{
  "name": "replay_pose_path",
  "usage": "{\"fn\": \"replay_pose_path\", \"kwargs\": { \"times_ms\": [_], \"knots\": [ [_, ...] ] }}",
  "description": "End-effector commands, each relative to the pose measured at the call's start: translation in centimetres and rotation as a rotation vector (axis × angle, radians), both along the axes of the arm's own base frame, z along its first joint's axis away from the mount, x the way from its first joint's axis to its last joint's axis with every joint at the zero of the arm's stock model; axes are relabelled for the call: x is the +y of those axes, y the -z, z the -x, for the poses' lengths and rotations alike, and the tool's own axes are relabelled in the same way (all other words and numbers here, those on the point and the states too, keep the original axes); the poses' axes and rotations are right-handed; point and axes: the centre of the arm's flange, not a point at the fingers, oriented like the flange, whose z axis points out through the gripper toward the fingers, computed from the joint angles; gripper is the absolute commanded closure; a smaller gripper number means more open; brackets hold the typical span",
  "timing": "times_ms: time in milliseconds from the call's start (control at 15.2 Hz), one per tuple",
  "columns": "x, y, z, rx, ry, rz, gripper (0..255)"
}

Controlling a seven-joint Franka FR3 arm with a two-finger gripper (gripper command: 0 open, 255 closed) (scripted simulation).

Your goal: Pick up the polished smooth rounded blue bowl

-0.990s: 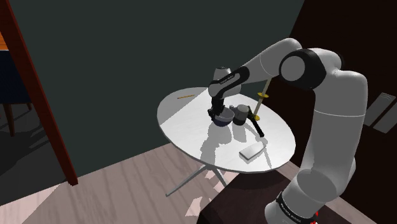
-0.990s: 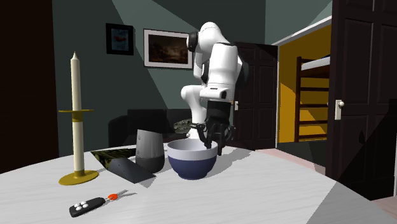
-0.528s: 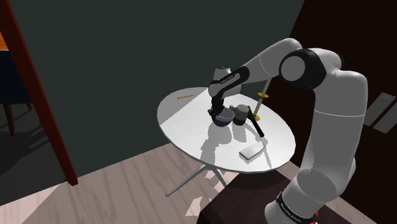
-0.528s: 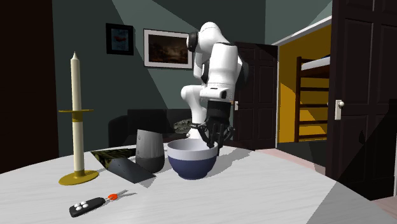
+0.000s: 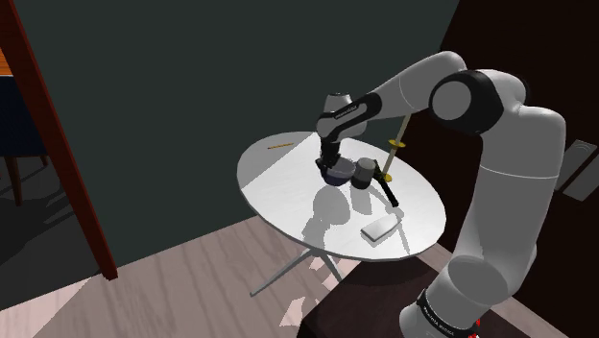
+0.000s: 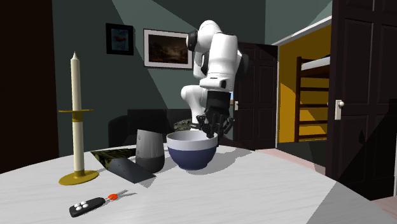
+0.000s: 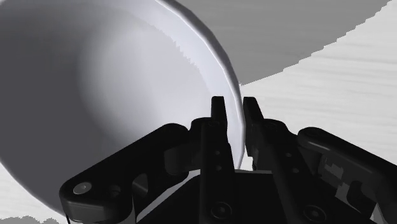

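Observation:
A rounded bowl [image 6: 191, 154], blue outside and white inside, hangs just above the round white table [image 6: 267, 191]. My gripper [image 6: 211, 132] is shut on its rim at the second exterior view's right side, one finger inside and one outside. In the wrist view the gripper [image 7: 234, 102] clasps the thin white rim of the bowl [image 7: 95, 83]. From the shoulder camera the bowl [image 5: 335, 176] is a small dark shape under the gripper [image 5: 331, 165], near the middle of the table [image 5: 288, 182].
A grey cylinder [image 6: 149, 150] stands close beside the bowl, with a dark flat slab [image 6: 121, 167] next to it. A tall candle in a yellow holder [image 6: 76, 121] and a key fob [image 6: 86, 207] are nearer the camera. A white flat block [image 5: 378, 229] lies near the table edge.
The bowl has risen off the table with the gripper clasped on its rim. The arm's wrist has lifted and shifted slightly.

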Motion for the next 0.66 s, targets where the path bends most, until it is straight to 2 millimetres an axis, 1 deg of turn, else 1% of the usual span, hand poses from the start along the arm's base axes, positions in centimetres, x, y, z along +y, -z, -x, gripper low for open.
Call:
{"fn": "replay_pose_path", "kwargs": {
  "times_ms": [0,462,594],
  "knots": [
    [0.0,-1.1,-0.1,0.000,0.000,0.000,255],
    [0.0,-4.8,-0.1,0.000,0.000,0.000,255],
    [0.0,-4.9,-0.1,0.000,0.000,0.000,255]
  ]
}}
